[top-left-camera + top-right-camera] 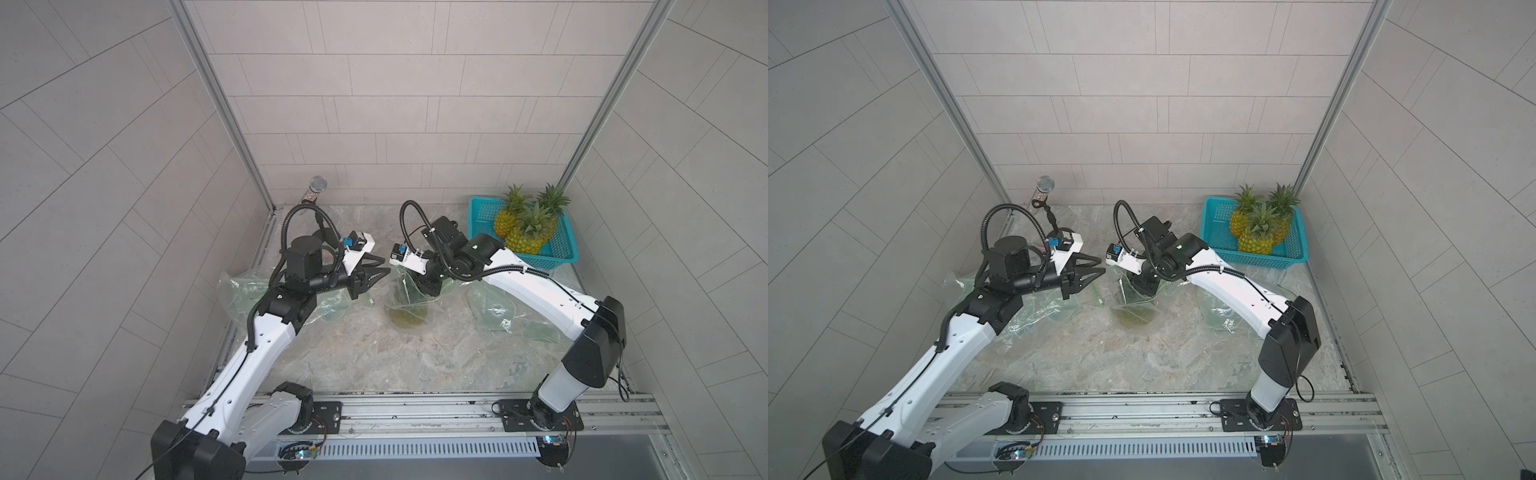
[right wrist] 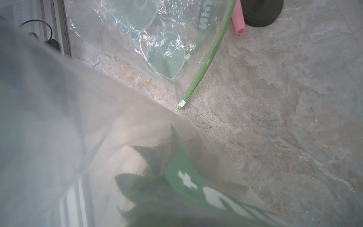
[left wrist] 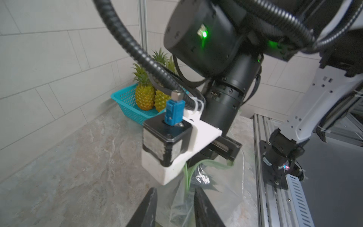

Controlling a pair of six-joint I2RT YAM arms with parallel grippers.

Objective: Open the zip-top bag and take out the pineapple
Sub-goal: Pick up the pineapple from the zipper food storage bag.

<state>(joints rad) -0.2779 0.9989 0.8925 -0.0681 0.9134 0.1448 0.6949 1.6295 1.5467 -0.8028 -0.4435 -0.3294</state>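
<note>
Mid-counter (image 1: 374,361), between the two arms: the zip-top bag (image 1: 401,291), standing upright with its green-edged mouth facing up, presumably to give a straight way down to the fruit. Low inside it, against the counter: the pineapple (image 1: 409,318), yellow and dim through the plastic, with dark crown leaves (image 2: 149,176) pointing up toward the mouth in the right wrist view.

Down in that mouth from above: the right hand (image 1: 422,289), hidden at the fingers by film and wrist. Cannot tell whether closed on the crown or not.

Just left of the bag: the left hand (image 1: 387,266), with jaws spread and holding nothing, and bag plastic showing between its fingertips (image 3: 151,204). Likely kept close to steady the rim if the bag lifts with the fruit.

Far right: a teal basket (image 1: 478,216) with three pineapples in it, probably the drop-off. Spare bags (image 1: 239,291) flat on either side, clear of the work.

Judged stage: bag unzipped, pineapple not yet out.
</note>
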